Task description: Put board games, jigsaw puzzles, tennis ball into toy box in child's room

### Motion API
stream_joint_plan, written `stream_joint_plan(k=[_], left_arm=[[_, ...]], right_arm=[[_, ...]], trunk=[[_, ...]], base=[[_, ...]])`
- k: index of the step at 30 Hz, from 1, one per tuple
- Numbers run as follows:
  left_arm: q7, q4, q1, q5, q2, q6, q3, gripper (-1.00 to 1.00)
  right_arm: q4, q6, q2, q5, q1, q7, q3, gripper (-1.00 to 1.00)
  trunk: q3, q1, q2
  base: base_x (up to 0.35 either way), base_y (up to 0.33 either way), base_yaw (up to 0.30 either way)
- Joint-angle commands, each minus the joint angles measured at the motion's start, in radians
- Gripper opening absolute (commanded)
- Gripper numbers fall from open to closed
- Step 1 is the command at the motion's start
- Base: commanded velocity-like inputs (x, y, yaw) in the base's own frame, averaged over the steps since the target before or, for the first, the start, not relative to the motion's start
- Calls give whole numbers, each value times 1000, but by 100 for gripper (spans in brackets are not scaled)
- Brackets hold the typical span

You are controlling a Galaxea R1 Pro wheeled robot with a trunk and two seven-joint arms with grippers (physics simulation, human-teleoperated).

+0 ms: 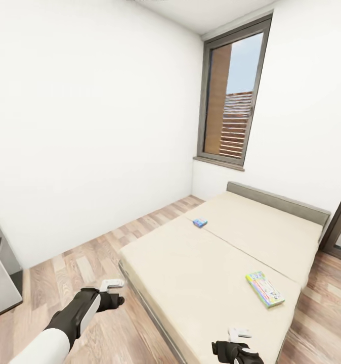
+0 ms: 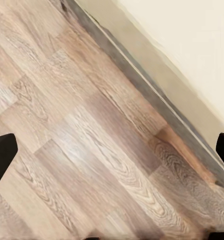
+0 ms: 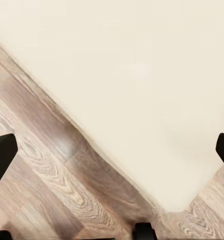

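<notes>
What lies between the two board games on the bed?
In the head view, only bare cream bed cover lies between the blue game and the green-white game.

Filling the right and lower middle of the head view: bed (image 1: 211, 268), running from the lower edge up to a headboard (image 1: 276, 201) at right of centre. Lying on the bed: one game (image 1: 200, 222) near frame centre, a second game (image 1: 264, 288) toward the lower right, well apart. Standing above the headboard, upper right: window (image 1: 235, 96). Spreading left of the bed, lower left: floor (image 1: 64, 273). Hanging over the floor at lower left: left gripper (image 1: 111, 284). Hovering over the bed's near corner at bottom: right gripper (image 1: 238, 333).
</notes>
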Motion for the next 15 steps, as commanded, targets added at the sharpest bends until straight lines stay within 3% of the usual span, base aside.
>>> stream_joint_plan(k=[1, 6, 15], left_arm=[[2, -1, -1, 9, 1, 5, -4, 100], [2, -1, -1, 9, 1, 5, -4, 100], [2, -1, -1, 9, 1, 4, -4, 100]], right_arm=[[-2, 6, 1, -2, 0, -2, -3, 100], [-2, 5, 1, -2, 0, -2, -3, 100], [-2, 5, 1, -2, 0, -2, -3, 100]], trunk=[[-2, 0, -2], [-2, 0, -2], [-2, 0, -2]], base=[[-295, 0, 189], [-220, 0, 72], [-42, 0, 9]])
